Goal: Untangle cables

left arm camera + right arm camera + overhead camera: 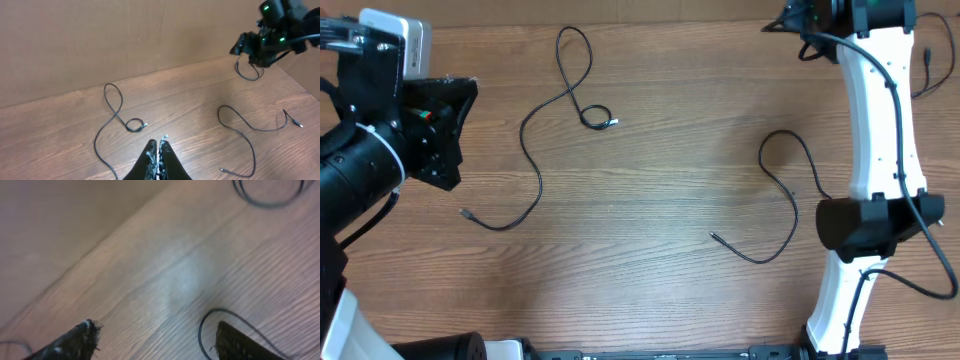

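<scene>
The left pincer (159, 150) is pressed together, with nothing in it, up above the brown wooden surface (660, 300). Beyond it the first cable (538, 185) lies flat, thin and black, with a big loop at the far end and a small curl by its plug. The second cable (794, 215) lies more to the right, bent like a hook, well apart from the first. The right pincer (160, 342) is at the far right corner, spread wide and pinching nothing. A cable loop (200, 330) lies on the surface under it, near one finger
</scene>
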